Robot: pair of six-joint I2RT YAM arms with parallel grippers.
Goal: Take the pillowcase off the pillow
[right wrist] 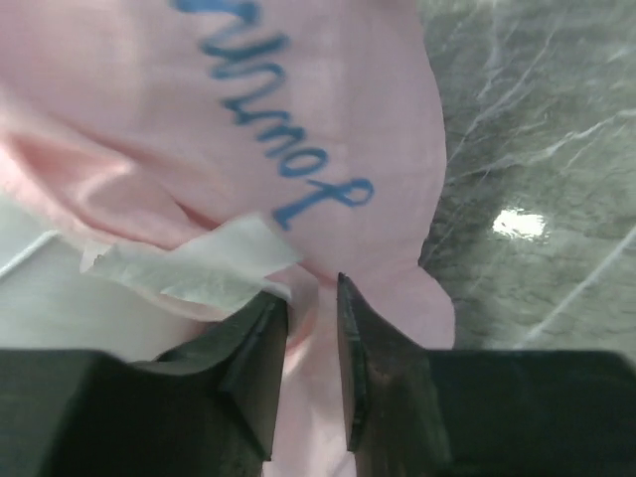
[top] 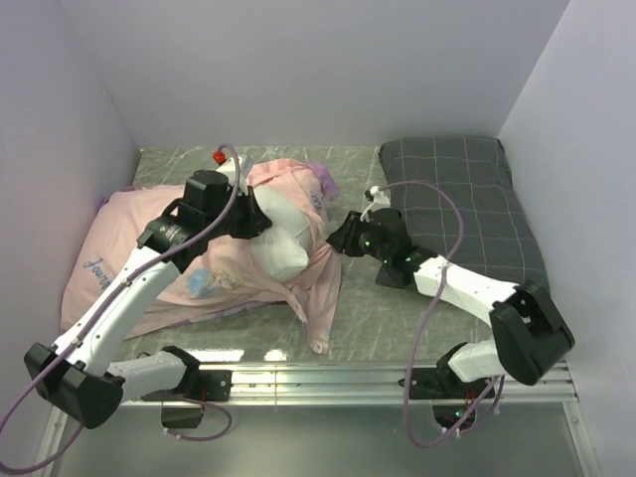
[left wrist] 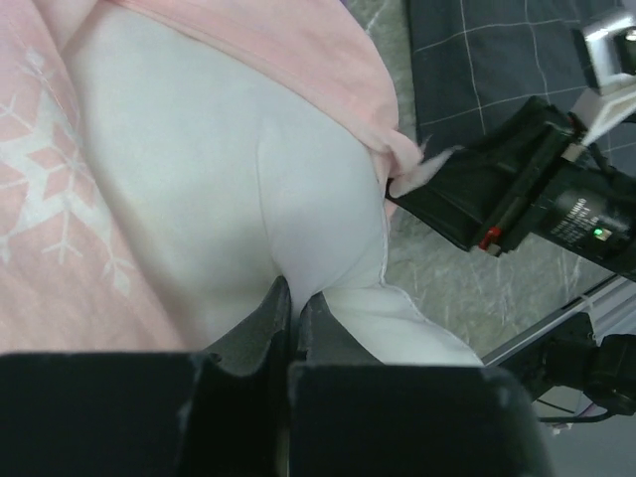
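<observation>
Top view: the pillowcase [top: 119, 248] is pale pink, thin and rumpled, spread over the left half of the desk [top: 388, 308]. It has blue script near its left end, a faded print lower down and a purple patch at the far edge. It's bunched up so the pillow [top: 283, 243] bulges out bare and white in the middle. The left pincer [top: 264, 225] sits on that white part; the right pincer [top: 336, 237] is at the pink hem on the pillow's right side. The desk is grey-green, marble-look and glossy, w/ white walls [top: 328, 70] on 3 sides. A dark grey checked pillow [top: 457, 199] lies at right rear, and a metal rail [top: 338, 376] runs along the near edge

Left wrist: the pillow looks smooth and plump, w/ a crease running down to the left pincer, whose jaws are closed tight on a pinch of the white cloth. The pillowcase shows a white snowflake at left, and its folded hem crosses top right. The right pincer's black tip meets that hem

Right wrist: the pillowcase cloth is matte w/ blue cursive lettering. A crinkled white tag [right wrist: 189, 263] sits just left of the fingers. The right pincer's jaws stand a little apart, w/ pink cloth in the narrow gap, not visibly squeezed. Marbled desk w/ a glare spot shows at right, and white pillow cloth at lower left
</observation>
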